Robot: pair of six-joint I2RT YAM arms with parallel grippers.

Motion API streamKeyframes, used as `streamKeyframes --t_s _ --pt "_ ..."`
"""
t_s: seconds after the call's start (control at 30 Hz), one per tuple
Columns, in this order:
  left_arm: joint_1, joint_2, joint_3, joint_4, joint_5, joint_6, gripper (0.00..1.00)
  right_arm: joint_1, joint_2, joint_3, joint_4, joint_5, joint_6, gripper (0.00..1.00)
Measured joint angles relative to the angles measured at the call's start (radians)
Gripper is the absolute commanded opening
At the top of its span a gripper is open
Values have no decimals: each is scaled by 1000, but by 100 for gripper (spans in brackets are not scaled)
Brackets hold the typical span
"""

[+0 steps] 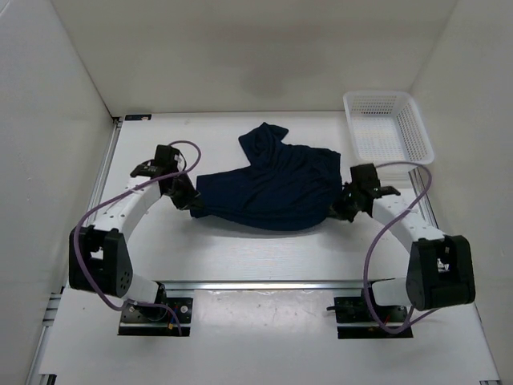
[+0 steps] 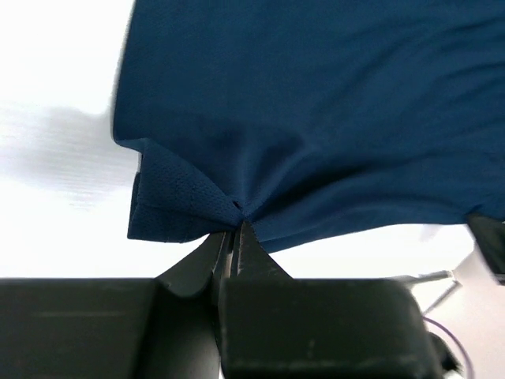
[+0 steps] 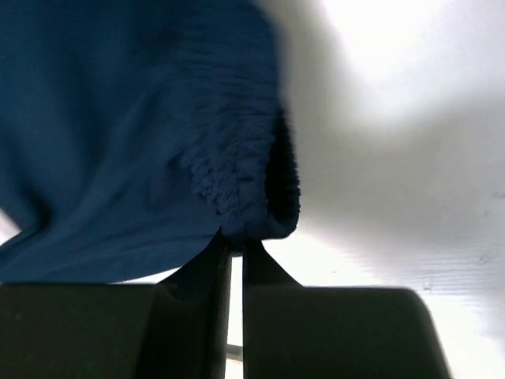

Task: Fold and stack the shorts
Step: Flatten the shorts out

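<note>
- One white desk carries everything, with pale walls on three sides.
- One pair of dark navy shorts lies across the middle of the desk, pulled out sideways between the two arms. One flap of cloth sticks up toward the far wall, and the near edge sags in a shallow curve with a shadow under it.
- Two arms, both white with black joints. The left arm bends in from the left and the right arm from the right. Each has one purple cable looping along it.
- One white mesh basket sits in the far right corner of the desk, close to the shorts' right end but not touching them.
- Two tools, both clenched on cloth:
  - The left tool has its fingers pressed together on a pinch of the shorts' left edge, and the fabric puckers into folds at the tips.
  - The right tool has its fingers closed on the shorts' right end, on a gathered, ribbed band of cloth that bunches just above the tips.
</note>
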Motion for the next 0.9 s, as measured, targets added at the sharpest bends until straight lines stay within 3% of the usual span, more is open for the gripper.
streamKeyframes --t_s 0.17,0.37,0.63,0.9 --pt "44 -23 284 -90 24 13 10 5 -85 420 -174 90 -136 0" --pt "113 -111 705 -140 53 37 10 6 -148 873 -323 59 -288 0" --pt "140 -351 1042 -212 63 71 10 11 -368 1055 -449 -88 -404 0" --pt "137 -449 1326 -282 -8 104 10 11 -494 1235 -500 -239 -441 0"
